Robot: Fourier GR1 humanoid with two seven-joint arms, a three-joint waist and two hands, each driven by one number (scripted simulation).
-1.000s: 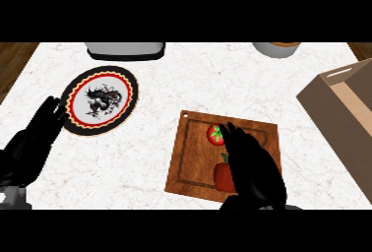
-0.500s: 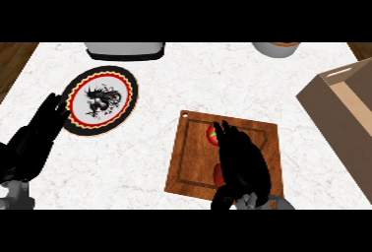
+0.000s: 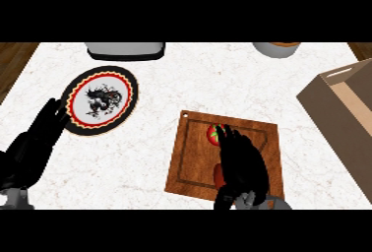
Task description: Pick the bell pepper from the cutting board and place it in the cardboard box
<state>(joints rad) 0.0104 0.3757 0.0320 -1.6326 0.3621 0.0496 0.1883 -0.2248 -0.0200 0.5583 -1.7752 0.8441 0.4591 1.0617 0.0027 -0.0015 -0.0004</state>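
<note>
A red bell pepper with a green stem lies on the wooden cutting board in the middle of the counter. My right hand lies over it with fingers stretched out along its length. Only a red sliver of the pepper at the hand's left side shows. I cannot tell whether the hand touches the pepper. The cardboard box stands open at the right edge, well apart from the board. My left hand rests open at the lower left, fingers pointing up beside the plate.
A round plate with a red and black rim and a dark picture lies left of the board. A grey appliance and a bowl stand at the counter's far edge. Bare marble lies between board and box.
My right hand has slid slightly left and narrowed over the pepper, hiding more of it. The left hand has hardly moved.
</note>
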